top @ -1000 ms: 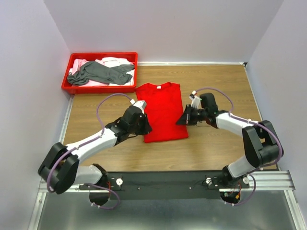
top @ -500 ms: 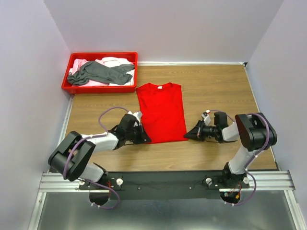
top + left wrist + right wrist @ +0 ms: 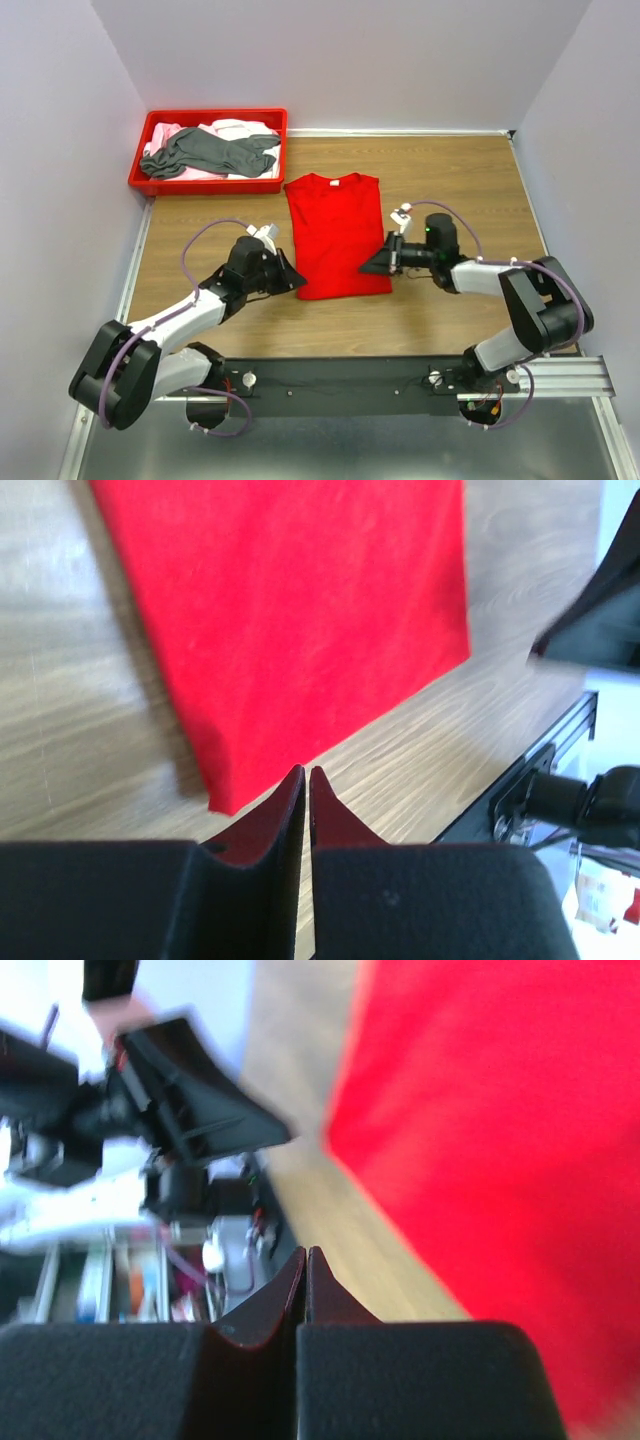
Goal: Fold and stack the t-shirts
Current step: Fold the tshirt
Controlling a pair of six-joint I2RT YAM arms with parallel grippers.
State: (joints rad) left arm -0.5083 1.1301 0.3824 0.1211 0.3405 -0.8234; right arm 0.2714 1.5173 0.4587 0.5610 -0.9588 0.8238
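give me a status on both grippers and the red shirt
Left gripper shut, empty, by the red t-shirt's lower left corner. Right gripper shut, empty, at its right edge. Shirt flat on the table, nothing blocking.

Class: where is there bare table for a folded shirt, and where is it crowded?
Free: far right, between the red t-shirt and right wall; near strip between its hem and the base rail. Crowded: the shirt's lower corners, flanked by left gripper and right gripper; the red tray.
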